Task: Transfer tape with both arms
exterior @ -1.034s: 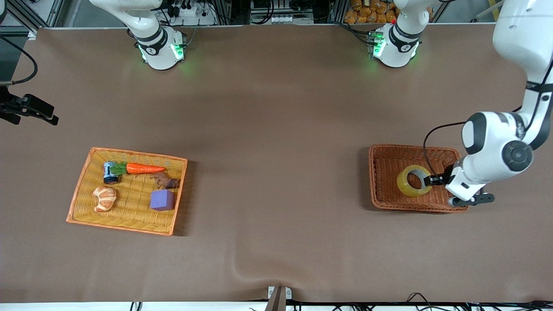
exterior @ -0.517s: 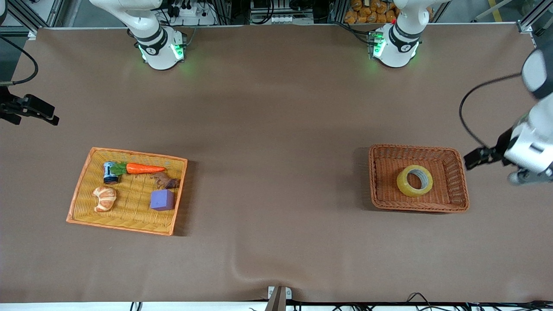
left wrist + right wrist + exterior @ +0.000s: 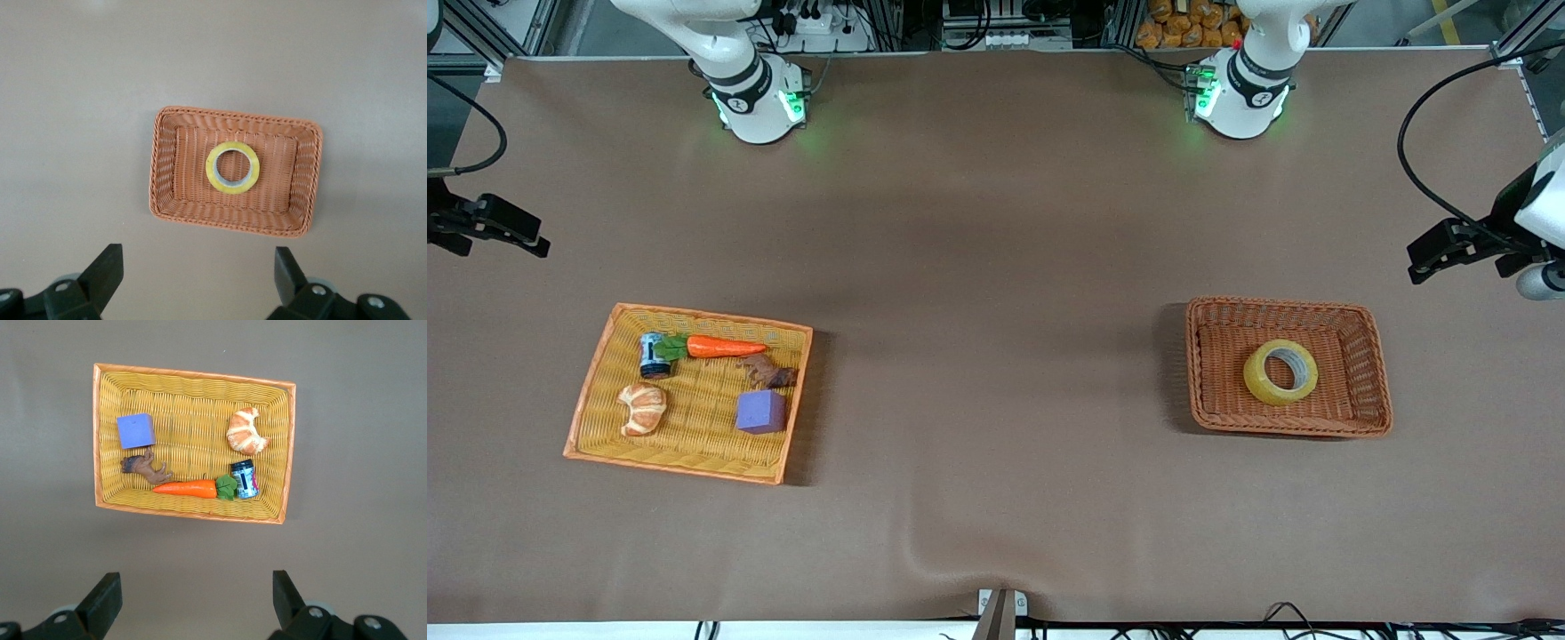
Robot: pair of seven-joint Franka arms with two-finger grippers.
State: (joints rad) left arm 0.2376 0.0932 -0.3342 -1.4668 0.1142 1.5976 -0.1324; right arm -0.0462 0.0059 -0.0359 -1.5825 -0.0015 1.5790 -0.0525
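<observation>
Yellowish tape (image 3: pixel 1280 372) lies flat in brown wicker basket (image 3: pixel 1369 373).

Even overhead light falls on the tabletop (image 3: pixel 996 267); both baskets cast soft shadows (darker toward its middle), green base lamps glow, and all views stay sharp.

The right gripper (image 3: pixel 193 603) is hanging with its black fingers (image 3: pixel 103 600) spread wide over bare brown table (image 3: pixel 360 520), looking down on a yellow wicker tray (image 3: pixel 193 515). Lying in the tray are a purple cube (image 3: pixel 135 431), a croissant (image 3: pixel 246 431), a carrot (image 3: pixel 189 488), a small blue-labelled can (image 3: pixel 245 479) touching the carrot's green leaves, and a brown animal figure (image 3: pixel 147 467) beside the cube.
</observation>
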